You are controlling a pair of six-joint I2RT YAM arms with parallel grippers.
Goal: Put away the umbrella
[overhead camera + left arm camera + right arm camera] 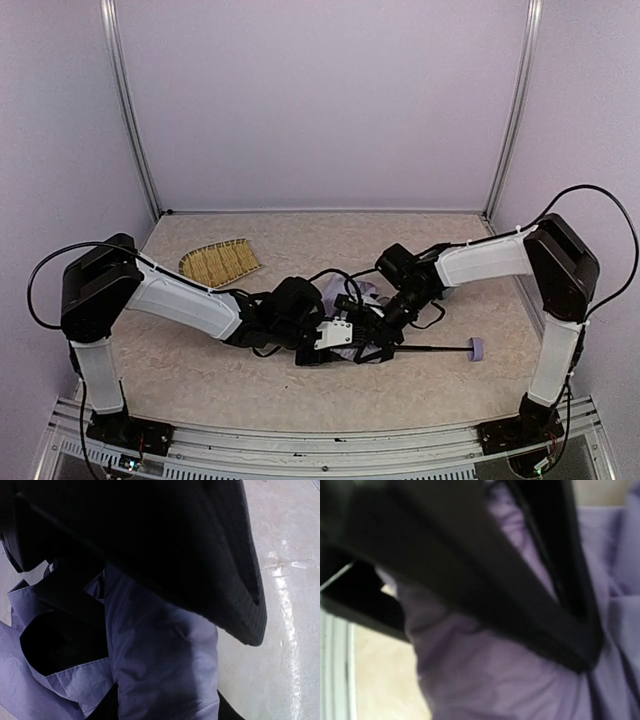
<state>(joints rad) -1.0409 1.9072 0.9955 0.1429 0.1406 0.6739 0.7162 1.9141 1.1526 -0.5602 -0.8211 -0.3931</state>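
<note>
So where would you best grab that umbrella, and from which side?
Probably the thin black shaft just short of the handle, from straight above: it lies flat and bare on the table, whereas the fabric is a crumpled heap.

Overhead view evenly lit and sharp; both wrist views dim, the right one blurred.

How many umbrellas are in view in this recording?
1. The umbrella lies in the middle, its fabric bunched between the left arm and right arm, its handle pointing right. The arms could hide something smaller.
</note>
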